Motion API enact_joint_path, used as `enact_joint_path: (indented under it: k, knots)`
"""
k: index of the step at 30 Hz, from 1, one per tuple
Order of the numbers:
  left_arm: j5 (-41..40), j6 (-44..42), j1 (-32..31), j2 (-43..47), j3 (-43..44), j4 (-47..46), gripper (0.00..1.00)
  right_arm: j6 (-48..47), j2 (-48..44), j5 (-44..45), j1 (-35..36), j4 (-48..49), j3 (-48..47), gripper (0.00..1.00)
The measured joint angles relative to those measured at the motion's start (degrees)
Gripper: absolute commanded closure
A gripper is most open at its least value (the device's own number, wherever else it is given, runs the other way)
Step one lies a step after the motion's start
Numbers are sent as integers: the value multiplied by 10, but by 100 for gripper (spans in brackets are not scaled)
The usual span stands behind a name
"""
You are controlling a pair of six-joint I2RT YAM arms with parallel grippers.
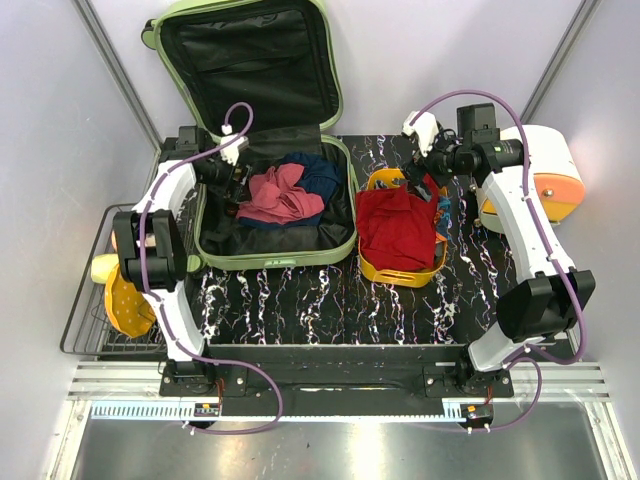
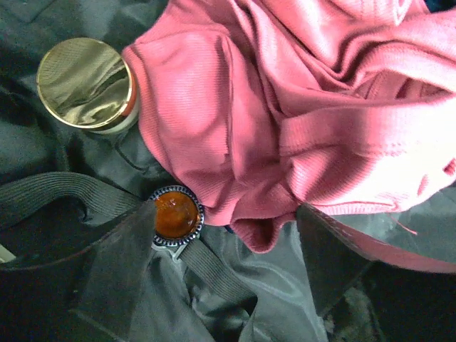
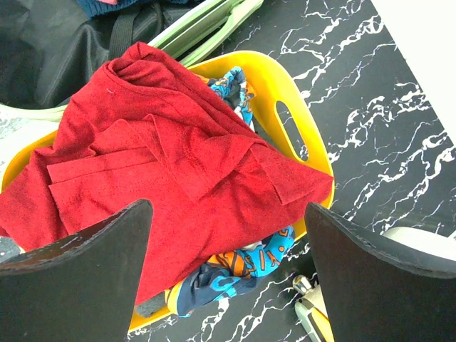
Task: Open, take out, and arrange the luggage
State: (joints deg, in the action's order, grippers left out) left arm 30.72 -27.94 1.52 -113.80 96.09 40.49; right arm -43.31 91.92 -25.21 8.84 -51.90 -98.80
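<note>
The luggage [image 1: 275,258] lies open on the table, pale-green shell, lid [image 1: 250,60] propped up at the back. A pink garment [image 1: 280,195] [image 2: 285,107] and a navy one [image 1: 322,172] lie on its black lining. My left gripper [image 1: 238,178] [image 2: 224,242] is low inside the left half, open, its blurred fingers [image 2: 107,271] straddling lining and the pink hem, gripping nothing. My right gripper [image 1: 432,170] [image 3: 228,214] hangs open above the red garment [image 1: 395,225] [image 3: 157,157], which is piled in the yellow tray [image 1: 400,275] [image 3: 299,114].
A gold-lidded jar [image 2: 87,84] and an amber-stone buckle [image 2: 176,216] on an elastic strap lie in the suitcase. Blue-orange patterned cloth [image 3: 263,260] sits under the red garment. A wire rack with yellow items [image 1: 125,300] stands left, a white-and-orange appliance [image 1: 545,180] right.
</note>
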Motion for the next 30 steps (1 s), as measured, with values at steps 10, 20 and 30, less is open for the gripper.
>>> enact_joint_path:
  k: [10,20,30]
  knots:
    - [-14,-50,-54,99,-87,-11,16,-2,0,-10,0,-5,3,4]
    - [-42,-94,-79,91,-113,38,23,-6,-5,-10,0,-7,14,3]
    - [-92,-68,-79,87,-186,19,57,-6,-9,-11,0,-8,21,3]
